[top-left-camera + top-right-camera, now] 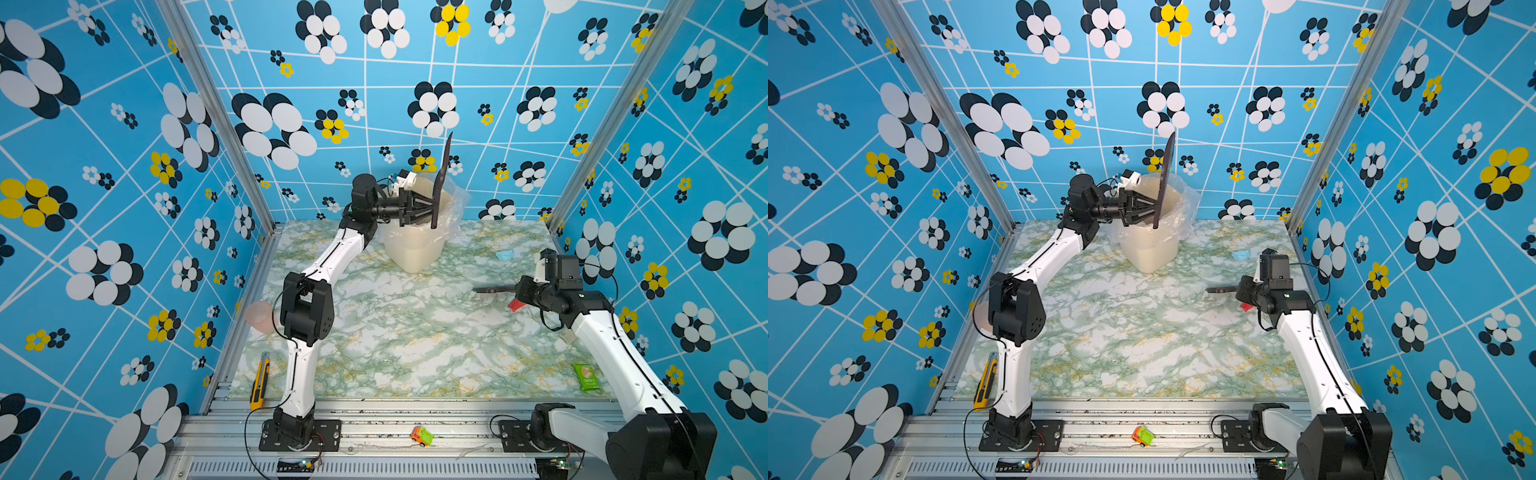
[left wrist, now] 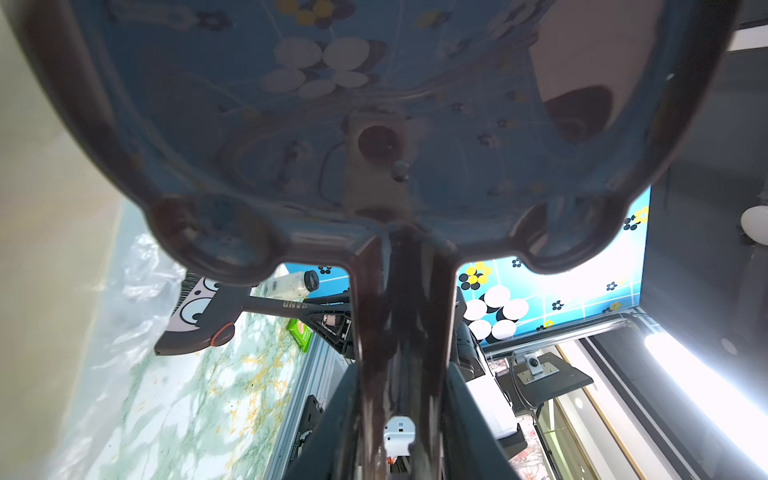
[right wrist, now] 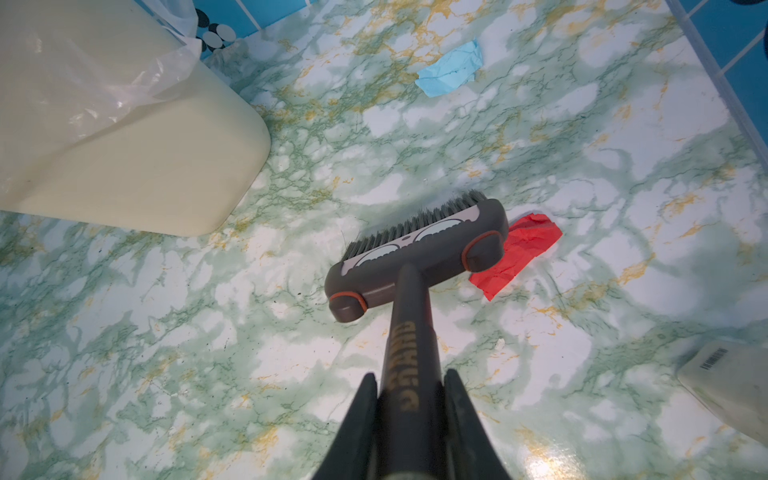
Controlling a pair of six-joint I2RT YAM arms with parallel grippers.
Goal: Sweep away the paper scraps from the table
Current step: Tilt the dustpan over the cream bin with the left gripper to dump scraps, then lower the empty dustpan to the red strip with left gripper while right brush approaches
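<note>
Paper scraps are found at two places on the table (image 1: 415,345). A red scrap (image 3: 525,245) is lying on the right side, partly covered by one end of the head of a grey brush (image 3: 415,253), whose handle is clamped by the right gripper (image 3: 409,399). A light blue scrap (image 3: 451,68) is seen further back, towards the far right corner. Over a cream bin (image 1: 411,253), lined with a plastic bag (image 1: 455,199), a dark dustpan (image 1: 441,178) is held upright, its handle grasped by the left gripper (image 1: 430,208).
</note>
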